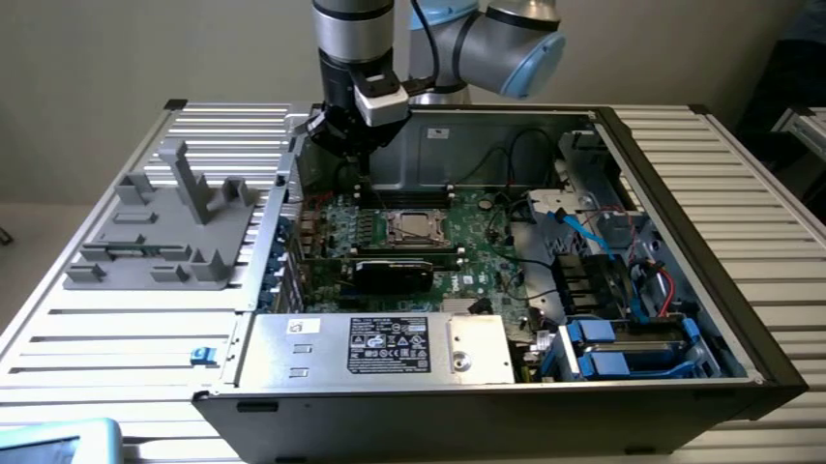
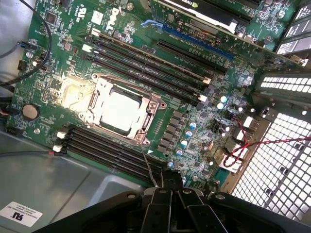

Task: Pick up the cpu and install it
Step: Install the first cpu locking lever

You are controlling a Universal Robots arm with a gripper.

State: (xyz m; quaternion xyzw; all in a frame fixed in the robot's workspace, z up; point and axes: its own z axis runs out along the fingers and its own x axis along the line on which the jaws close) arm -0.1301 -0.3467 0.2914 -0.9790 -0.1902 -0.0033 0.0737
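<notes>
Quick status from me, the arm: I'm hovering over the open tower case (image 1: 671, 193), gripper (image 2: 167, 189) up near its back wall. I'm holding my fingers (image 2: 156, 208) pinched right together, tips meeting, and I'm not seeing anything caught between them. A thin pale line (image 2: 148, 165) is running from my tips toward the socket corner, and I can't tell what it is.

The cpu (image 2: 119, 110) is sitting flat inside the socket frame (image 2: 99, 90) on the motherboard (image 2: 204, 121), shiny top up, with memory slots (image 2: 146, 68) running along both sides. To me it's looking already seated there. It isn't waiting on the grey fixture (image 1: 162, 227), which is lying outside the case at roughly 9 o'clock from the socket in the exterior view. The graphics card (image 1: 394, 271) is sitting just beside the socket at 6 o'clock.

The bit that matters: in the exterior view the cpu is lying at about 5 o'clock from my fingertips, lower down. It's near but apart, and I'm hanging clear above the board. It's basically square, so I'm not finding any real long axis. Its edges are running parallel with the memory slots, and I'm judging them skewed to the line of my fingers. There's only the one arm, so nobody's competing for nearest.
</notes>
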